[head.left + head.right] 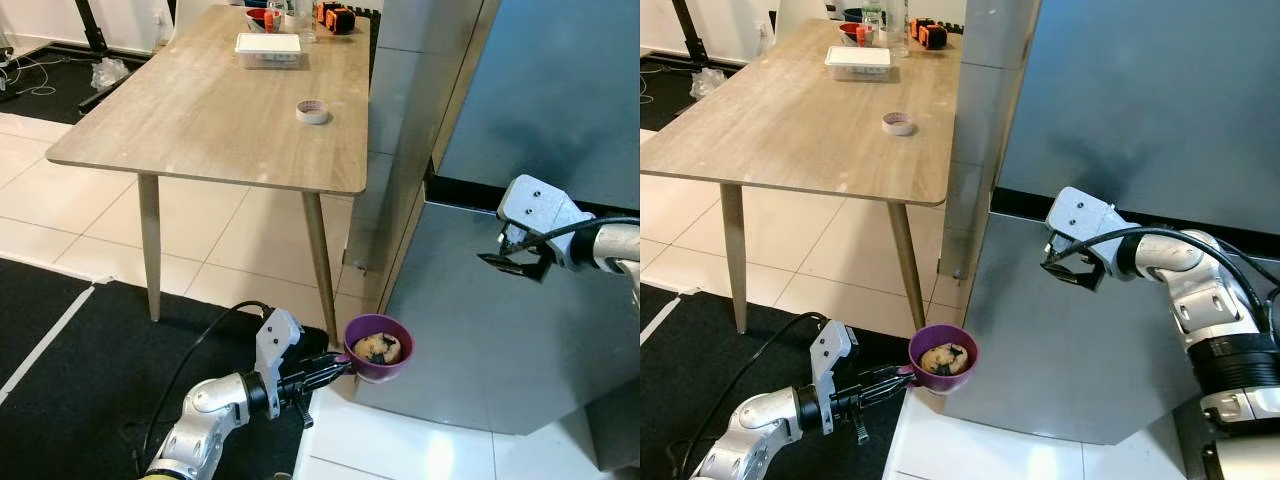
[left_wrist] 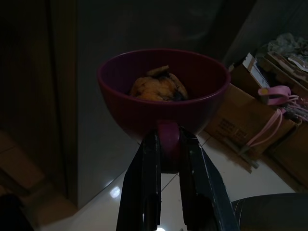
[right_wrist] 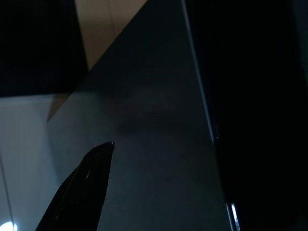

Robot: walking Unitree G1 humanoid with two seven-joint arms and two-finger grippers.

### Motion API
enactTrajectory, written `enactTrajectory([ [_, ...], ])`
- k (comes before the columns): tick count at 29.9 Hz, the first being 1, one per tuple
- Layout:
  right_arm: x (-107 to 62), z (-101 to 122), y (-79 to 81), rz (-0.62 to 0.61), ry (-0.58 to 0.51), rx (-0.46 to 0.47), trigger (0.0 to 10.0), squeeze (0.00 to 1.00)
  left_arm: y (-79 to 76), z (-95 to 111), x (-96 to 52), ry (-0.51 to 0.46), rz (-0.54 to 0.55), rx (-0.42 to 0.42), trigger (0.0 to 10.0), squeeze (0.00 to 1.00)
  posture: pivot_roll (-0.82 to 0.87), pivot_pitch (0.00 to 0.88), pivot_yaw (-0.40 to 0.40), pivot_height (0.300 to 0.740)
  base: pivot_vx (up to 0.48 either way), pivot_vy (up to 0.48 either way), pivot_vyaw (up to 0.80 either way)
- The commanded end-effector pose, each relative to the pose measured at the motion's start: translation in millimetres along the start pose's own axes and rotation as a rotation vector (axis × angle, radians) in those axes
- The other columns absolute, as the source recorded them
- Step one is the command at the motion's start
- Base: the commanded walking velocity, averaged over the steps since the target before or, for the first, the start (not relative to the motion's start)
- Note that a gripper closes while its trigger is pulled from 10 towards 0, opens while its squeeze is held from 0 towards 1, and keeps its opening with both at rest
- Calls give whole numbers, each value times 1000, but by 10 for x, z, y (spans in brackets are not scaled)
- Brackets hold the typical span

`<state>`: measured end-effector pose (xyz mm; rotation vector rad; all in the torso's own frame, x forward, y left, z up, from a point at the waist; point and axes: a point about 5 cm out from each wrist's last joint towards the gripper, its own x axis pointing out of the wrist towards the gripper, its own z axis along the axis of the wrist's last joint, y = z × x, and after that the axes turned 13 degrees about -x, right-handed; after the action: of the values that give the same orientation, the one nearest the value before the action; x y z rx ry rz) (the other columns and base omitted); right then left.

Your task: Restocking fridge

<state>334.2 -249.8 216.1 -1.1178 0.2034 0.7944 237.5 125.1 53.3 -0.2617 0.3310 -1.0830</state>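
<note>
Looks like a home-style room used partly as a test space. Grey fridge [image 1: 1120, 110] with closed doors stands on pale tiled floor [image 1: 230, 240], beside a long wooden table [image 1: 200, 110] on slim legs. Table carries a white lidded box [image 1: 268, 48], a tape roll [image 1: 313, 111], bottles and orange items at the far end. Black mat [image 1: 60, 380] covers part of the floor; cables and a black stand [image 1: 95, 40] lie in the far corner. Cardboard boxes [image 2: 240, 115] with clutter sit on the floor in the left wrist view.
</note>
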Motion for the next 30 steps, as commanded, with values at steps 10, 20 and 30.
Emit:
enactTrajectory([
  [10, -123, 57, 549, 474, -62, 38, 10000, 0, -57, 4, 46, -16, -29, 14, 10000, 0, 64, 16, -105, 740, 0, 0, 0],
  [20, -238, 169, 571, 516, -154, 46, 10000, 0, -73, 1, 53, -16, -32, 15, 10000, 0, 65, 23, -106, 740, 0, 0, 0],
  [30, -956, 1017, 105, 328, -1088, 89, 10000, 0, -96, -26, 58, -10, -42, 5, 10000, 0, 57, 30, -105, 740, 0, 0, 0],
])
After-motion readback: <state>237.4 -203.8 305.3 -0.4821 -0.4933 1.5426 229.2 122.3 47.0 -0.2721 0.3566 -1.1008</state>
